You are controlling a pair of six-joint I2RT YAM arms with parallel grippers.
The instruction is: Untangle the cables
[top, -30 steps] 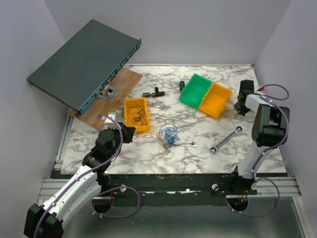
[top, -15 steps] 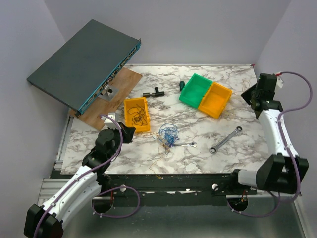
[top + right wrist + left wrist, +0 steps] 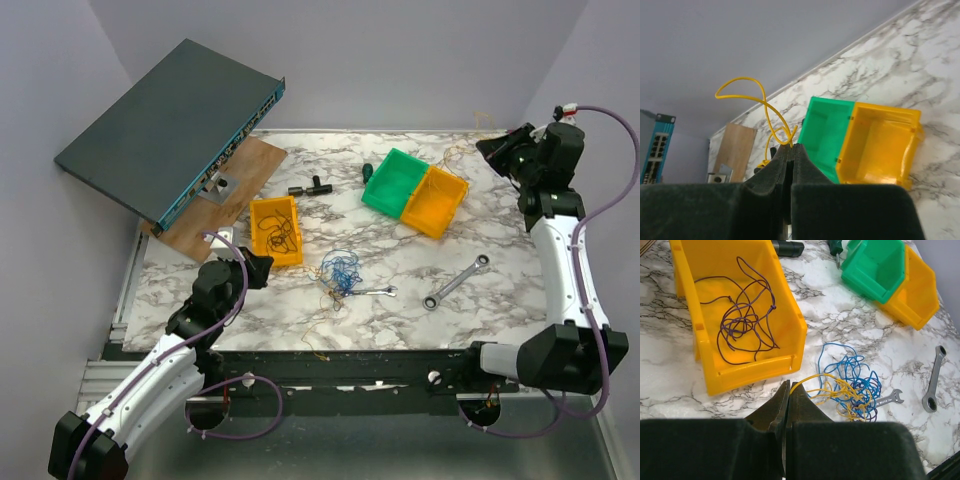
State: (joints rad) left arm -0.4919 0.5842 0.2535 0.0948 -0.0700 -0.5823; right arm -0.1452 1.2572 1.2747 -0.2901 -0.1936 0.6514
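The cables [image 3: 341,273] lie as a small bunch of thin blue, yellow and dark loops mid-table, also in the left wrist view [image 3: 852,382]. My left gripper [image 3: 262,266] sits low beside the yellow bin; in its wrist view [image 3: 789,385] the jaws are shut on a yellow wire [image 3: 812,377] that runs to the bunch. My right gripper [image 3: 487,147] is raised at the far right corner. In its wrist view [image 3: 792,146] it is shut on a separate yellow wire [image 3: 765,107] that loops above the tips.
A yellow bin [image 3: 257,215] holds a dark purple wire [image 3: 742,322]. A green bin [image 3: 393,180] and an orange bin [image 3: 437,200] stand at the back. A ratchet wrench [image 3: 455,282] and a small wrench [image 3: 376,292] lie in front. A network switch [image 3: 170,125] leans on a wooden board [image 3: 245,170].
My right arm has risen and swung from the table near the orange bin to the far right corner, carrying its yellow wire. The left arm and the bunch have not moved.
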